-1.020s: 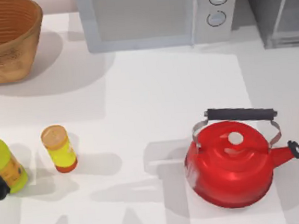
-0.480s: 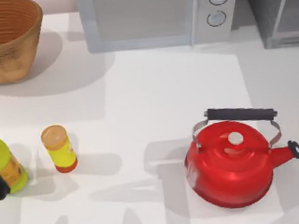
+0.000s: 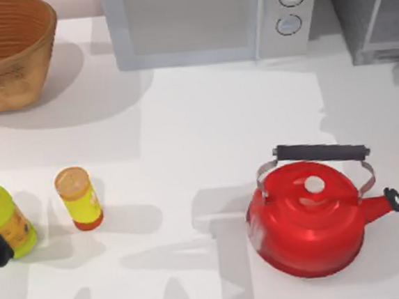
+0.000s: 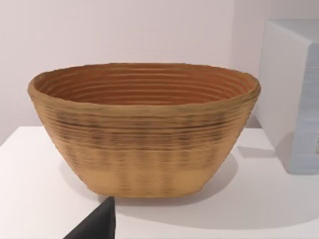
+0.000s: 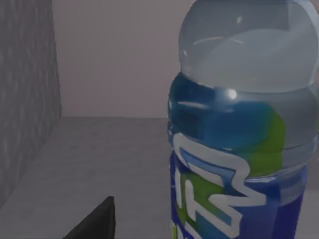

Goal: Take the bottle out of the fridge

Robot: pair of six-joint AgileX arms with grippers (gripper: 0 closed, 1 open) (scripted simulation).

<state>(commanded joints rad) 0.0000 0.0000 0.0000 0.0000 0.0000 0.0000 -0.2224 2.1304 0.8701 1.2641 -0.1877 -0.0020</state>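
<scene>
table (image 3: 203,114): white, matte, I see it from above; several soft shadows across it, a brighter square patch in the middle.
back wall (image 4: 124,35): plain pale pink-white, seen past the basket in my left wrist view.
basket (image 3: 6,51): woven tan, far left corner of the table; also (image 4: 144,129), standing upright.
microwave (image 3: 209,19): light grey, two round knobs, along the far edge at centre.
fridge (image 3: 373,12): dark grey box, far right corner, just beside the microwave.
fridge interior: my right wrist view looks into it, grey speckled side wall (image 5: 25,89), grey shelf floor, pale rear wall.
bottle (image 5: 244,124): upright inside the fridge, very close to the right wrist camera (clear upper body, blue-green label; cap out of frame).
kettle (image 3: 310,217): red, black handle, near right of the table.
yellow bottle (image 3: 79,198): orange lid, near left.
yellow-green bottle (image 3: 7,222): at the left edge, black part beside it.
left jaws: cannot tell.
right jaws: cannot tell.
</scene>
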